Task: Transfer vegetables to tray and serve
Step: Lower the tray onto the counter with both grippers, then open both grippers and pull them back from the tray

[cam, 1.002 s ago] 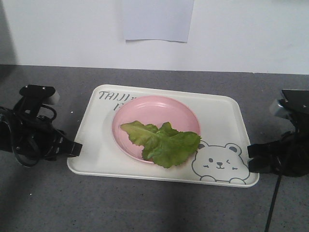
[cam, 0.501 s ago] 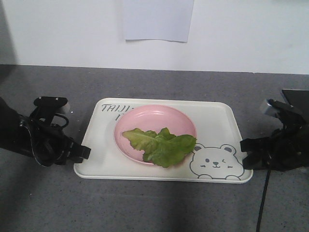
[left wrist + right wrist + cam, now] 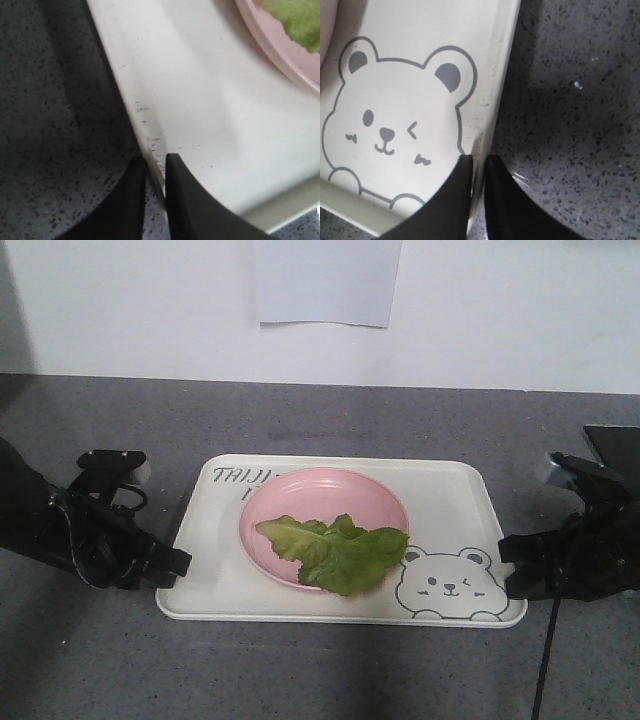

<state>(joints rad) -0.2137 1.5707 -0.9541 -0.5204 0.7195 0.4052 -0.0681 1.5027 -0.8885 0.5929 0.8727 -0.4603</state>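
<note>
While the left gripper (image 3: 155, 165) pinches the left rim of the cream tray (image 3: 455, 500) and the right gripper (image 3: 479, 165) pinches its right rim, the tray's long axis spans between them; the lettuce leaf (image 3: 335, 548) lies off-centre on the pink plate (image 3: 300, 498), towards its front right edge, grey countertop (image 3: 320, 670) around.

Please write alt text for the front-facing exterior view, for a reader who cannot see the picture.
Two black robot arms pinch the short edges of a cream tray on a grey table, the left gripper and the right gripper each shut on the rim. A green lettuce leaf lies on a pink plate on the tray, beside a bear drawing.
</note>
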